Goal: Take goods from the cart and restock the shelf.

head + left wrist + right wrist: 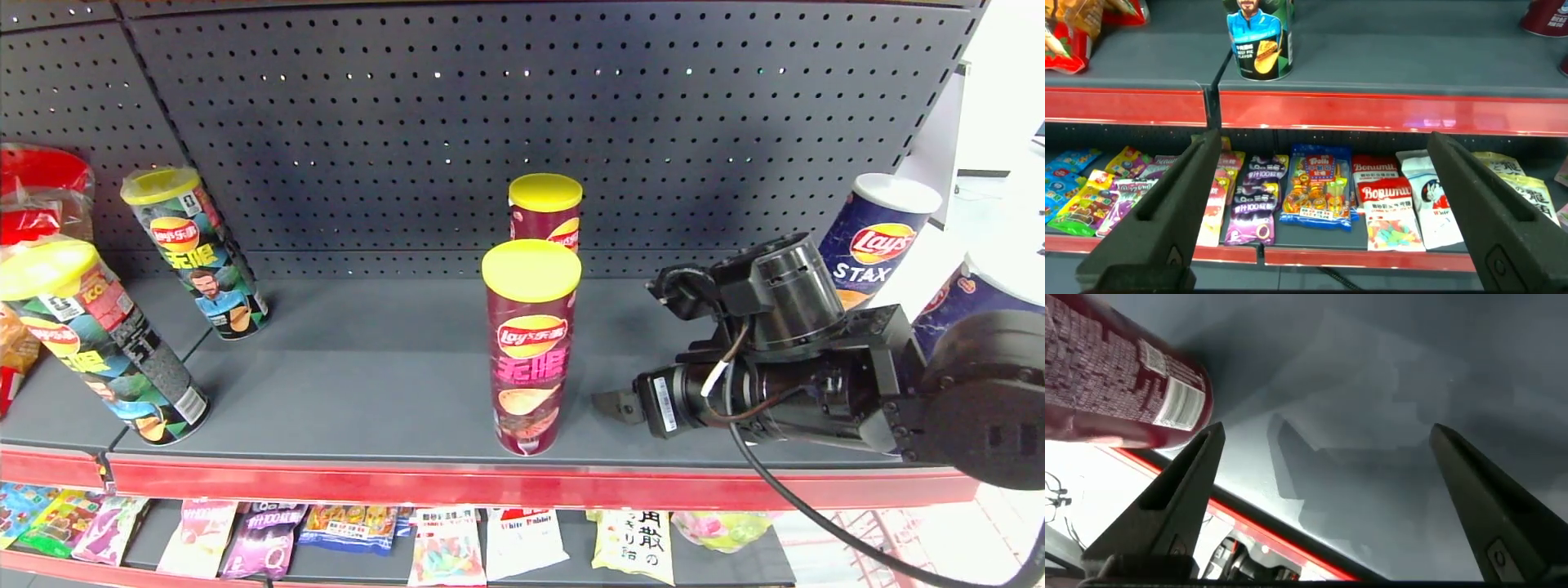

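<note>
A grey pegboard shelf [392, 367] with a red front lip holds a maroon chip can [531, 351] at centre, with a second can [545, 211] at its 12 o'clock. The right gripper [608, 404] sits at its 4 o'clock, just beside it.

Left wrist view: the left gripper [1323, 147] is spread wide before snack bags [1315, 192].

Right wrist view: the fingers are apart and the maroon chip can [1118, 392] is near one finger.

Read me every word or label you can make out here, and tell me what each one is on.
"Lay's" and "STAX": blue can at far right.
"无限": front maroon can.
"无限": rear green can.
"White Rabbit": white bag on the lower shelf.
Barcode numbers, small can print and the other bags' labels: too small to read.
</note>
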